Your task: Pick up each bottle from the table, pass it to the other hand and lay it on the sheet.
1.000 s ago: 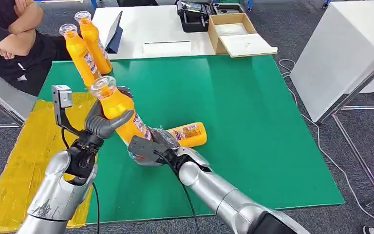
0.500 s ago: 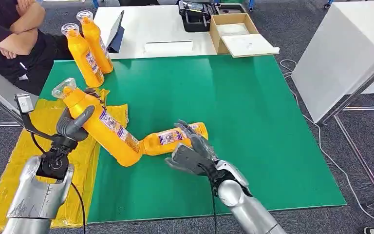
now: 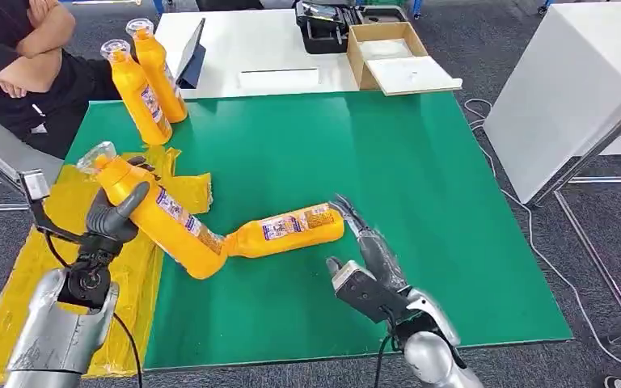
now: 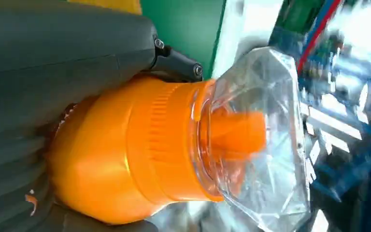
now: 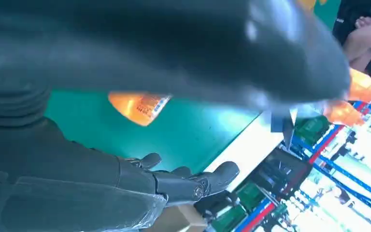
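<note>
Change: right hand (image 3: 369, 260) has drawn back toward the near right, off the lying bottle; left hand (image 3: 111, 217) has lowered its bottle slightly further over the sheet's edge.
Left hand: clenched around the upper body of the held bottle (image 3: 155, 214), thumb across its front; bottle tilted, clear cap (image 3: 95, 155) pointing far left, base down at the green mat beside the sheet.
Right hand: released, fingers spread and stretched out, holding nothing, just near-right of the lying bottle.
Lying bottle: orange lying bottle (image 3: 285, 230) on its side on the mat, one end touching or nearly touching the held bottle's base.
Standing bottles: two standing bottles (image 3: 145, 79) upright at the far left corner of the mat.
Sheet: crumpled yellow sheet (image 3: 32, 267) at the left of the table.
Surface: green mat (image 3: 404, 194) over the table.
Room: grey carpet; white desk beyond carrying an open cardboard box (image 3: 394, 55); seated person (image 3: 16, 56), arms folded, far left.
Labels: printed panels on the bottles, writing too small to read.
</note>
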